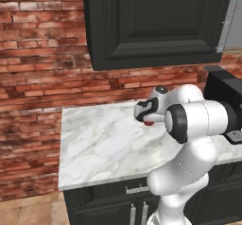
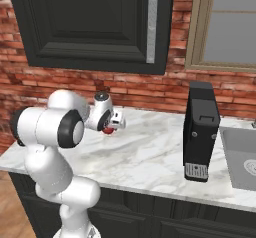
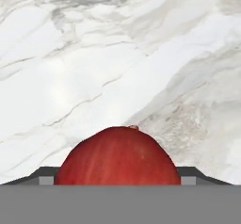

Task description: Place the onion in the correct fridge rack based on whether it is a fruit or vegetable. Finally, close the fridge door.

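Observation:
The onion (image 3: 117,155) is a smooth deep-red ball that sits between my two finger tips at the bottom of the hand view. My gripper (image 3: 117,180) is shut on the onion and holds it just above the white marble counter (image 3: 94,53). In the left base view the onion (image 1: 149,122) peeks out red under the hand, with the gripper (image 1: 147,120) over the counter's middle. The right base view has the onion (image 2: 107,130) at the gripper (image 2: 110,128), left of centre. The fridge rack and the fridge door are out of view.
A black coffee machine (image 2: 201,132) stands on the counter (image 2: 150,157) to the right, beside a sink (image 2: 242,157). A dark wall cabinet (image 1: 156,21) hangs on the brick wall. The counter's left end (image 1: 61,148) drops to the floor.

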Tool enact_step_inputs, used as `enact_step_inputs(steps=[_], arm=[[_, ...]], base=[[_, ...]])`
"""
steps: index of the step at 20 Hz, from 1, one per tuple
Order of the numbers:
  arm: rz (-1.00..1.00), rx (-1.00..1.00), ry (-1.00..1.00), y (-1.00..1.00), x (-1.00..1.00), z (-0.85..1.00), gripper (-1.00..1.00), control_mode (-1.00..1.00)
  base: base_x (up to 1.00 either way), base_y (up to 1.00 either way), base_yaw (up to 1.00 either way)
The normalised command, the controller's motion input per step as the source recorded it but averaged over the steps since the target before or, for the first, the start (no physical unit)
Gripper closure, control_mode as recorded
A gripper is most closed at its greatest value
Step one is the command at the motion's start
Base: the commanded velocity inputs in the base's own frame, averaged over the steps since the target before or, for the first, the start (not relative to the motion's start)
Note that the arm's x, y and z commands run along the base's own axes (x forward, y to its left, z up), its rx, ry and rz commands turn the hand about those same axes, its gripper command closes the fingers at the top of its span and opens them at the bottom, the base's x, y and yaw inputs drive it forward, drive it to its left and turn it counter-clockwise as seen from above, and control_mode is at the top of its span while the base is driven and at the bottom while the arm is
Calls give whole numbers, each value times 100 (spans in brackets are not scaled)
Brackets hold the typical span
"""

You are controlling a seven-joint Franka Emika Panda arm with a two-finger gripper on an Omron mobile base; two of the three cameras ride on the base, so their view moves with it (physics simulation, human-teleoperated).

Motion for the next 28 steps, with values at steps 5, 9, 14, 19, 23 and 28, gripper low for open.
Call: enact_step_inputs(steps=[5,9,14,19,23,28], arm=[[-3,0,-20,-15,-74,100,100,-100],[0,0,-22,-9,-72,100,100,-100],[0,0,-9,0,-71,100,100,-100],[0,-3,4,0,-51,97,100,-100],[0,-4,1,0,-46,99,100,-100],[0,-4,-1,1,-41,76,100,-100]], base=[[0,0,0],[0,0,0],[0,0,0],[0,0,0],[0,0,0],[0,0,0]])
